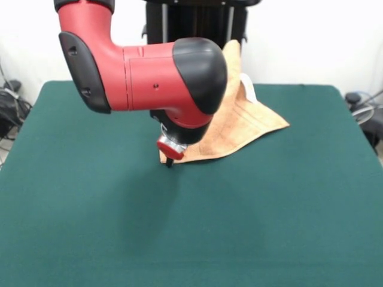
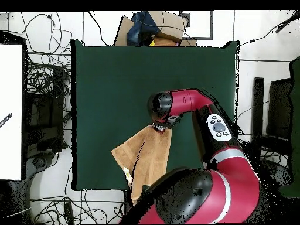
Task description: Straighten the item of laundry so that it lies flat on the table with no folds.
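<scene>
Towel (image 1: 239, 128), orange-brown, bunched and folded on green table (image 1: 90, 227), one corner right under gripper (image 1: 169, 161), the rest trailing away behind it toward the table edge by the robot's base, part raised against the pedestal. Gripper low at that corner; opening hidden, cannot tell whether wide, narrow or holding cloth.

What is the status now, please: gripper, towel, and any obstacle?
Gripper down at towel corner, fingers hidden. Towel folded, not flat, partly over table edge. No obstacle seen.
</scene>
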